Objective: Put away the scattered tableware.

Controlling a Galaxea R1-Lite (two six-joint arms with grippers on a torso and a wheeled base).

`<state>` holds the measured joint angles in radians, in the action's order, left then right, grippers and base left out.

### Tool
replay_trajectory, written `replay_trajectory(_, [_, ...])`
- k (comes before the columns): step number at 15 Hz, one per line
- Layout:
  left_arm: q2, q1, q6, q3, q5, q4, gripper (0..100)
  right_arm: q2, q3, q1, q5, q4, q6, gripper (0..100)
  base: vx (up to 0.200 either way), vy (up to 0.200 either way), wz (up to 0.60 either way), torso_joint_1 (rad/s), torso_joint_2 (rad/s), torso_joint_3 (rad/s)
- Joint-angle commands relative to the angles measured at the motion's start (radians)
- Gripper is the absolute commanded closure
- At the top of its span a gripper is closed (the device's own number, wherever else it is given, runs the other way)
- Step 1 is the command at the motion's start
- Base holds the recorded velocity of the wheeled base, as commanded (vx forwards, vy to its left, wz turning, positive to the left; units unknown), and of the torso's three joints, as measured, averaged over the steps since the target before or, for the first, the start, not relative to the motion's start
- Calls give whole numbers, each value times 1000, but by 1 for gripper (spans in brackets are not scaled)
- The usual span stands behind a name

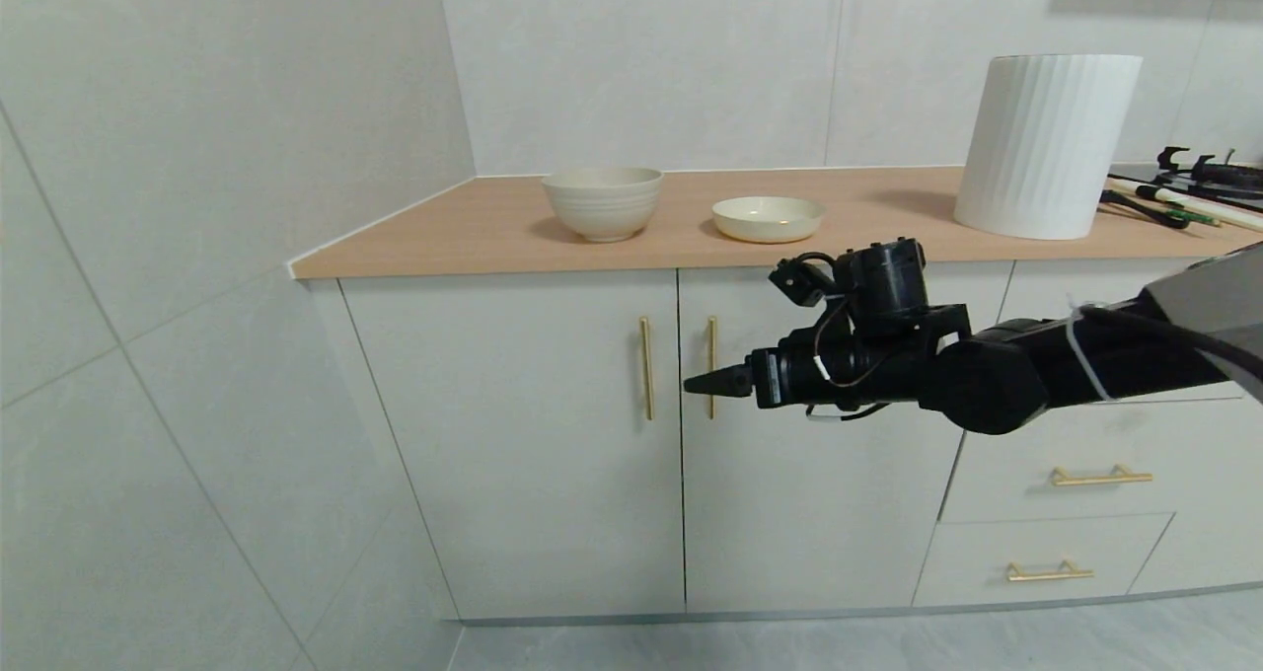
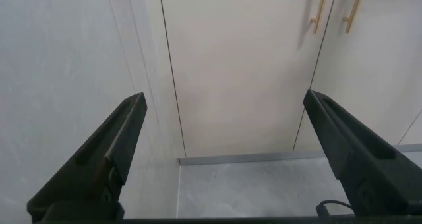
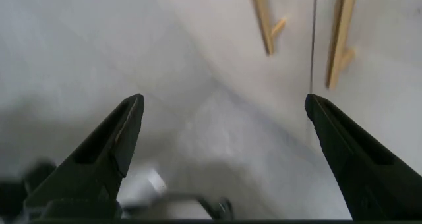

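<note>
Cream bowl [image 1: 602,200] and plate [image 1: 768,217] (only the plate plain); ribbed white canister [image 1: 1048,143].

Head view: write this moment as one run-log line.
right gripper open, near gold bar handle of white cabinet door | left gripper open | deep beige ceramic bowl, shallow cream dish on wooden countertop
</note>
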<state>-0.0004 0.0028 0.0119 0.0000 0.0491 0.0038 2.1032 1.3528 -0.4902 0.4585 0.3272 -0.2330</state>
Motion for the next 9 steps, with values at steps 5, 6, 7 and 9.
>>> replay_trajectory(5, [0, 0, 0, 0, 0, -1, 0, 184, 129, -2, -150, 119, -120, 0, 0, 0, 0, 0, 0, 0])
replay_trajectory(6, [0, 0, 0, 0, 0, 1, 0, 184, 131, -2, -147, 121, -151, 0, 0, 0, 0, 0, 0, 0])
replay_trajectory(7, [0, 0, 0, 0, 0, 1, 0, 186, 141, -2, -147, 127, -175, 0, 0, 0, 0, 0, 0, 0])
replay_trajectory(9, [0, 0, 0, 0, 0, -1, 0, 215, 152, -4, -149, 179, -189, 0, 0, 0, 0, 0, 0, 0])
